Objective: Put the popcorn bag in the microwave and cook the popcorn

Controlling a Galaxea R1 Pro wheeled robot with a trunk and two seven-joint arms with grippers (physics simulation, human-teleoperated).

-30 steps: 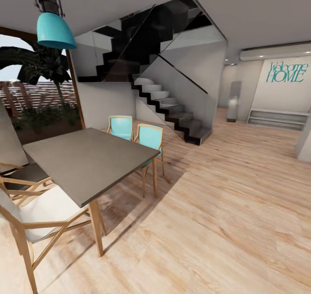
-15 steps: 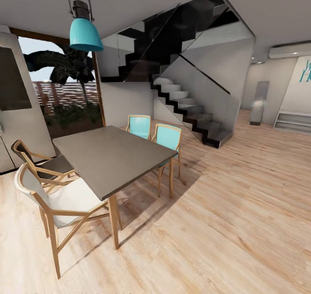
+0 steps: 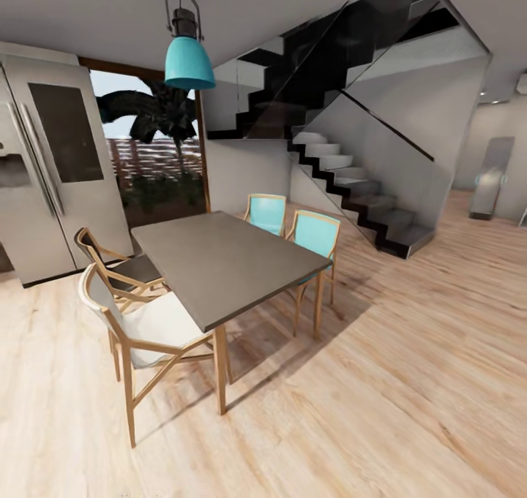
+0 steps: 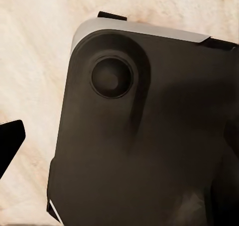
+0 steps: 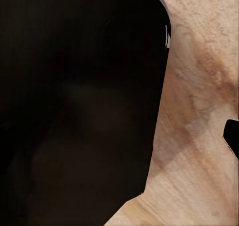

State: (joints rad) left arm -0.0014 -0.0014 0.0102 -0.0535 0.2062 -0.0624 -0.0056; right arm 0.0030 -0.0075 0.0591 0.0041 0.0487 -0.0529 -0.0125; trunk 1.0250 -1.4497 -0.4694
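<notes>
The popcorn bag, the microwave and the countertop are out of view. I face a dining room in the head view. In the left wrist view a dark rounded part of my own body (image 4: 149,136) lies over pale wood floor (image 4: 35,61), and a black fingertip (image 4: 9,146) pokes in at the picture's edge. In the right wrist view a black body part (image 5: 74,106) covers most of the picture, with wood floor (image 5: 199,111) beside it and a dark fingertip (image 5: 232,136) at the edge. Whether either gripper is open or shut is unclear.
A grey dining table (image 3: 227,260) stands ahead left with a white chair (image 3: 146,330), a dark chair (image 3: 117,268) and two teal chairs (image 3: 267,213). A steel fridge (image 3: 51,169) is at far left, stairs (image 3: 351,183) behind. Wood floor (image 3: 410,381) stretches to the right.
The camera has turned left, so the whole picture shifted right. The fridge has come into view at the left, and the wall lettering has left the picture at the right.
</notes>
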